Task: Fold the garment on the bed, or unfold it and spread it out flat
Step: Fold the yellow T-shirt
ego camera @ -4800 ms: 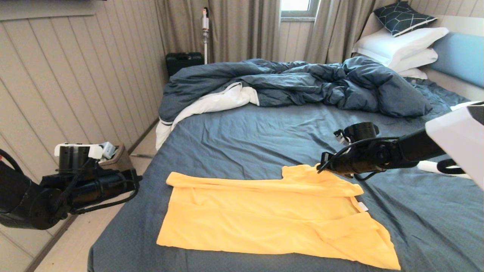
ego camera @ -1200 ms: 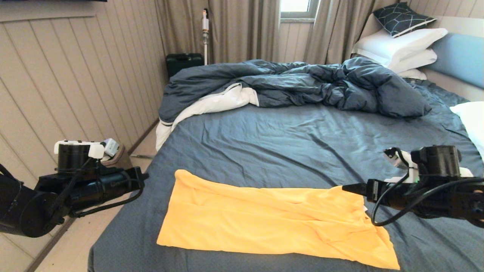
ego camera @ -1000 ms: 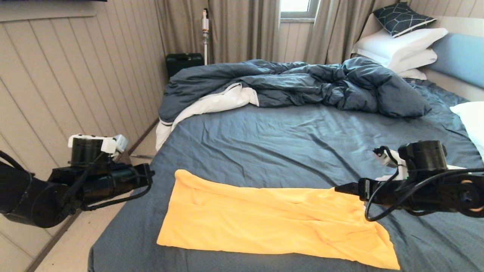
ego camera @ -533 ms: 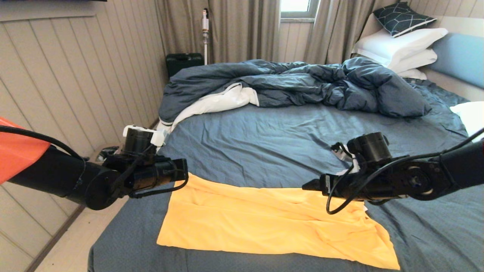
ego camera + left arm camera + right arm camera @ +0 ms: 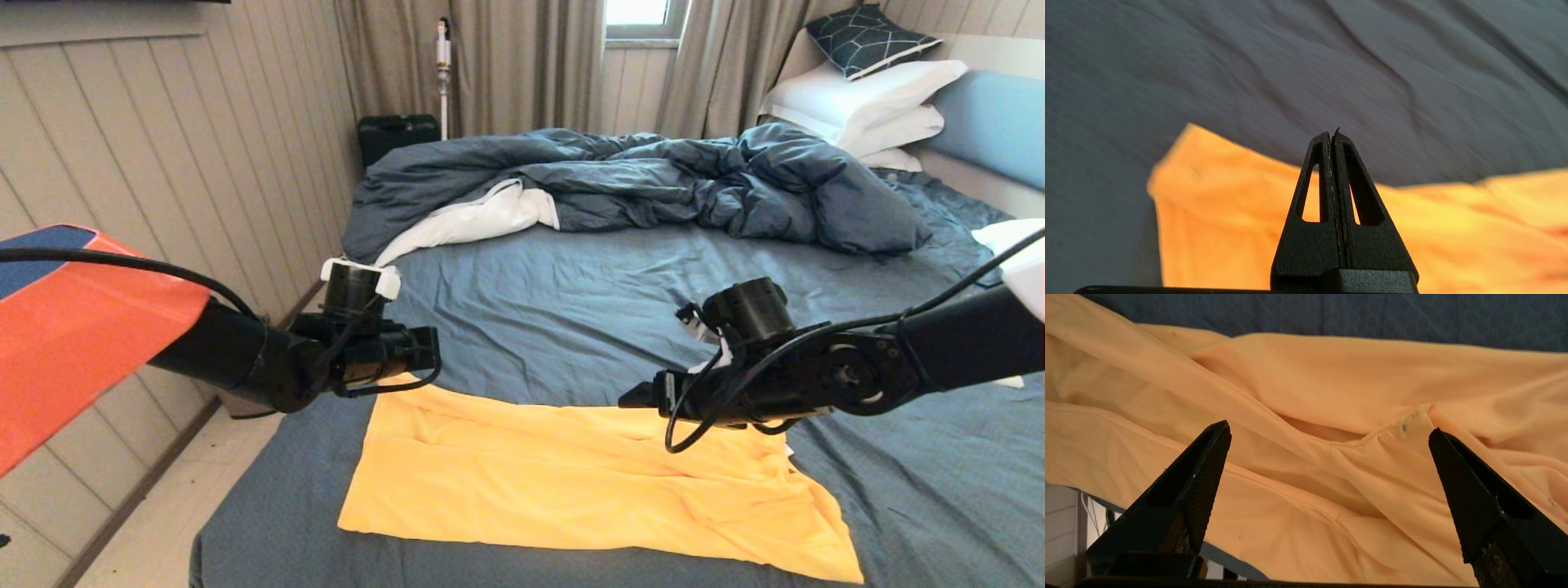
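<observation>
In the head view the right gripper (image 5: 633,398) and its wrist cover part of the far edge of the garment (image 5: 571,482), and its jaws are too foreshortened there to judge. The left gripper (image 5: 433,359) hides part of the garment's far left corner. The garment's near right corner stops just short of the lower frame edge. The bed (image 5: 571,302) is cut off at the right and bottom edges. In the left wrist view the garment (image 5: 1216,212) and sheet are smeared with blur. The right wrist view crops the garment (image 5: 1331,384) on 3 sides.
</observation>
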`<state>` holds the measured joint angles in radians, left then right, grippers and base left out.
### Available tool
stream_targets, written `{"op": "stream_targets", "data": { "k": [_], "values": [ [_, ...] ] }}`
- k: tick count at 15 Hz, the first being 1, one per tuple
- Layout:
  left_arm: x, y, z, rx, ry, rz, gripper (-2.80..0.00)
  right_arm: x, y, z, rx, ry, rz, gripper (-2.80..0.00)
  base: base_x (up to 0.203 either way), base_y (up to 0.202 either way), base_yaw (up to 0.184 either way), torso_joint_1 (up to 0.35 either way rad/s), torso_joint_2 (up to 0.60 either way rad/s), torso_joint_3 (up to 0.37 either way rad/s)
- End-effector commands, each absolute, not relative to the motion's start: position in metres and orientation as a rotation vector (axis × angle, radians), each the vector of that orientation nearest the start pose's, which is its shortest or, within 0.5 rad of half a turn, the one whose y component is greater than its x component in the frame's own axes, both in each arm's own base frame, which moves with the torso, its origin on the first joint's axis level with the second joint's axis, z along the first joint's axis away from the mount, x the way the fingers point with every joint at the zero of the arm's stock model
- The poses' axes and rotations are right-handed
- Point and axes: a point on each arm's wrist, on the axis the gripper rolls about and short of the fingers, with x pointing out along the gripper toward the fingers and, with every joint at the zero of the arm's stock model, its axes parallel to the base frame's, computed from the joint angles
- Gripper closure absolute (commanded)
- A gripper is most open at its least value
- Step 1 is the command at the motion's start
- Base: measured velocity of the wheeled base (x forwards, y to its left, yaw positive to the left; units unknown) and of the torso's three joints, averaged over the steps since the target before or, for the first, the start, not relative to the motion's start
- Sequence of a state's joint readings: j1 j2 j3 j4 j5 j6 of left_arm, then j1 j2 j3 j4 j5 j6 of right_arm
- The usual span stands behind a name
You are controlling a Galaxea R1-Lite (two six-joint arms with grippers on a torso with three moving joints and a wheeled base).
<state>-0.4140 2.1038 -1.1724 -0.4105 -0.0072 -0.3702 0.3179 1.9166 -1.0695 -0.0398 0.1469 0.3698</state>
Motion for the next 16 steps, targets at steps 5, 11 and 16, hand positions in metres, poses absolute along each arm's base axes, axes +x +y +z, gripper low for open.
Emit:
{"op": "stream_targets", "data": {
  "k": [5, 11, 16],
  "values": [
    [0.420, -0.172, 0.065, -0.245, 0.630, -0.275, 0.00, 0.317, 0.106, 0.131, 0.277, 0.878, 0.280, -2.80, 0.000, 0.000, 0.000, 0.000, 0.00, 0.000],
    [0.418, -0.162, 0.059, -0.172, 0.701, -0.258, 0.00, 0.314, 0.104, 0.127, 0.279, 0.894, 0.273, -2.80, 0.000, 0.000, 0.000, 0.000, 0.00, 0.000],
    [0.427, -0.156, 0.083, -0.076, 0.723, -0.262, 0.00, 0.310, 0.103, 0.127, 0.279, 0.899, 0.273, -2.80, 0.000, 0.000, 0.000, 0.000, 0.00, 0.000]
  ]
}}
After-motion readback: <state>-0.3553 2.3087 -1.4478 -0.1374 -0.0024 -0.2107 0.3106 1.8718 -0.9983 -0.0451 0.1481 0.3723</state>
